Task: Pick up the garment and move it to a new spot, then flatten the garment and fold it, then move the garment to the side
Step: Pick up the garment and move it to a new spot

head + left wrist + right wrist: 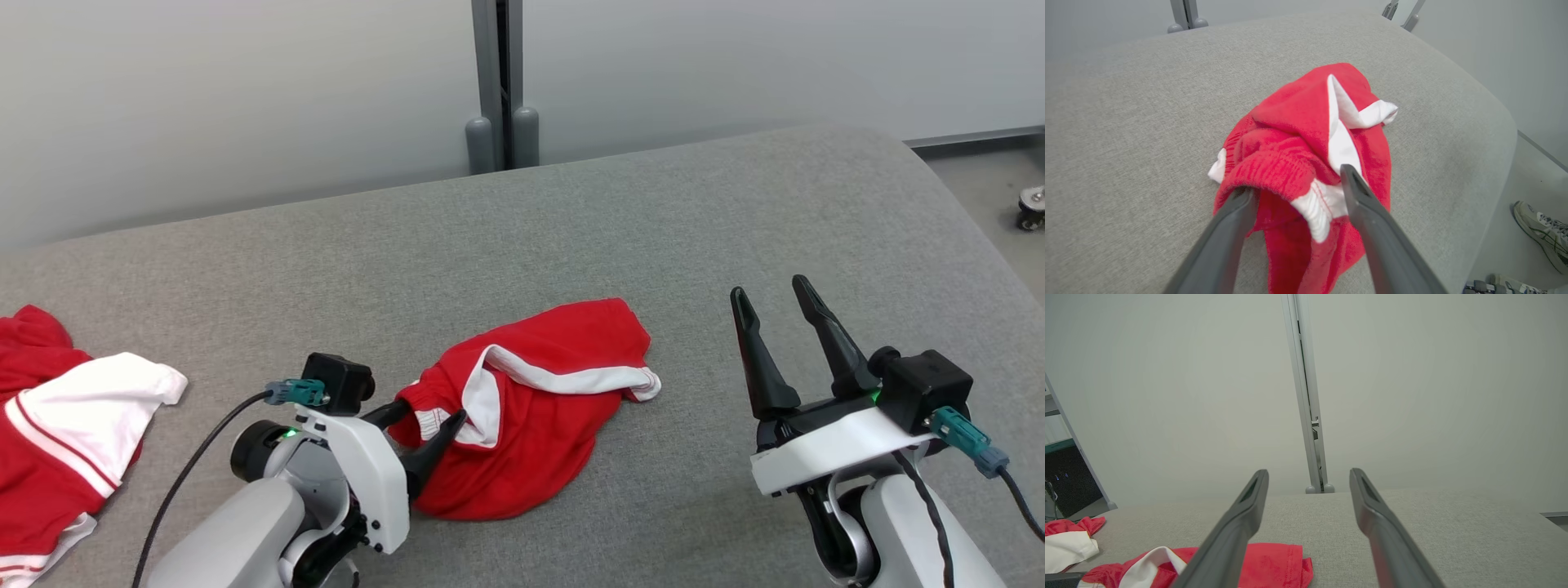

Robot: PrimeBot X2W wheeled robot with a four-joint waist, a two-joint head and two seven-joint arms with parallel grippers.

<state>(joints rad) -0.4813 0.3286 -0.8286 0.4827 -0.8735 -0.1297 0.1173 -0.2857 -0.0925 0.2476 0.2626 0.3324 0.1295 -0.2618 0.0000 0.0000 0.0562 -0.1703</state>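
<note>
The garment (pixel 539 400) is a crumpled red piece with white trim, lying on the grey padded table (pixel 571 229) near the middle. My left gripper (pixel 424 418) is open at the garment's left end, one finger on each side of the bunched red waistband (pixel 1274 171), which sits between the fingers. In the left wrist view the garment (pixel 1298 122) stretches away from the left gripper (pixel 1296 181). My right gripper (pixel 769 287) stands open over bare table to the garment's right, holding nothing. From the right wrist, the right gripper (pixel 1308 472) points at the back wall, with the garment (pixel 1274 559) low at its left.
A second red and white garment (pixel 57 425) lies at the table's left edge. A grey post (pixel 498 82) stands behind the table's far edge. A person's shoe (pixel 1541 232) is on the floor beyond the table's right edge, and a caster (pixel 1033 204) sits far right.
</note>
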